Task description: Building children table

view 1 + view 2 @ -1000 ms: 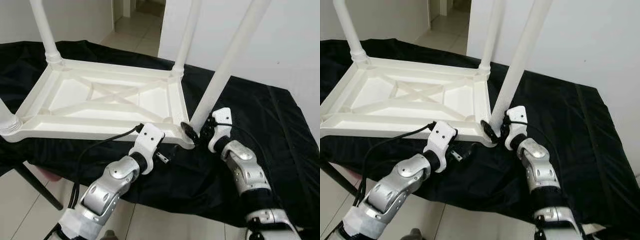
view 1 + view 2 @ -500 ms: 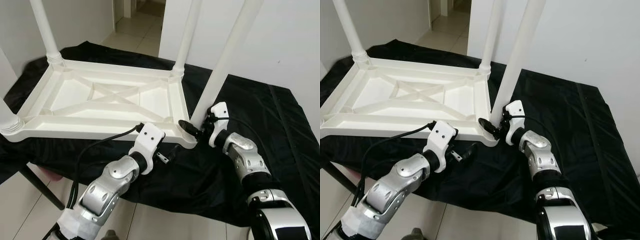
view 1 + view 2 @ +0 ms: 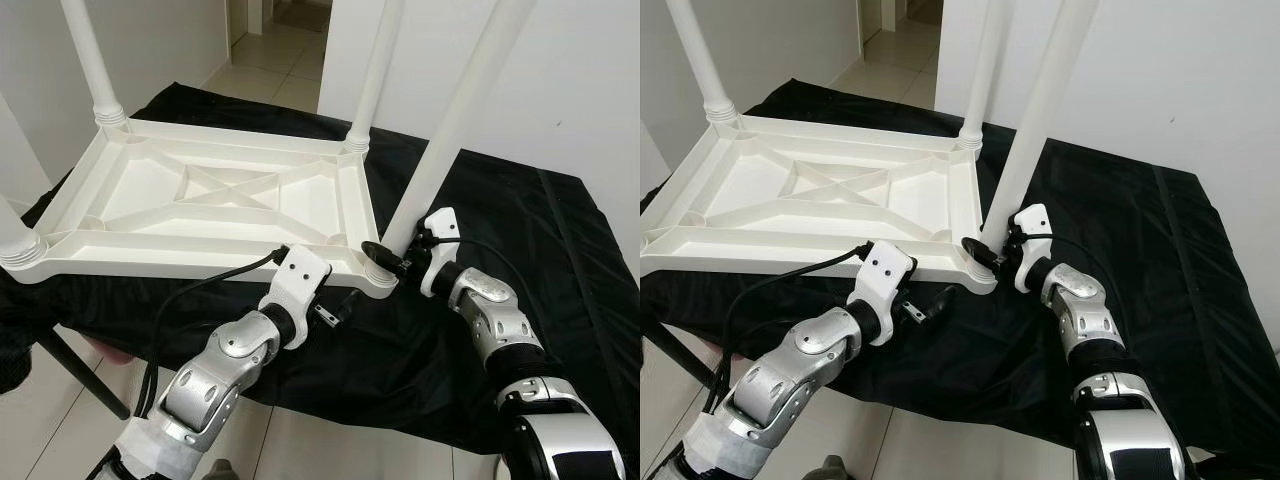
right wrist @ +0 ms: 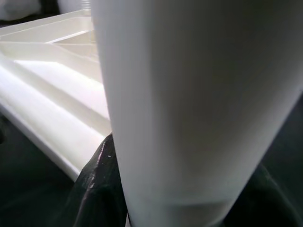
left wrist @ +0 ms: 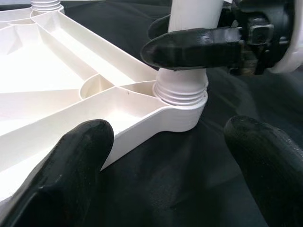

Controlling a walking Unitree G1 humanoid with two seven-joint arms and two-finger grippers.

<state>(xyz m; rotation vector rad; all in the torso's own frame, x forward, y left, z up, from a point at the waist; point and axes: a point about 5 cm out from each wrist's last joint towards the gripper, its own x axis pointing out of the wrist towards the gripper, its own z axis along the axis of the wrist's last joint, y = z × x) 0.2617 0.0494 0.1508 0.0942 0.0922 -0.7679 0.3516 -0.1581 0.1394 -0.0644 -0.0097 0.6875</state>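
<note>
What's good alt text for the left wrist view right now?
The right gripper clamps a white table leg just above its threaded base, seated in the corner socket of an upside-down white tabletop on black cloth. The left gripper is open in the foreground.

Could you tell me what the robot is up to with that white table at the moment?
It is putting together a small white table, which lies upside down on a black cloth. The right claw is clamped around the base of the near leg, just above the threaded corner socket where that leg sits. The left claw is open, close in front of the same corner. Three other legs already stand in their corners.
</note>
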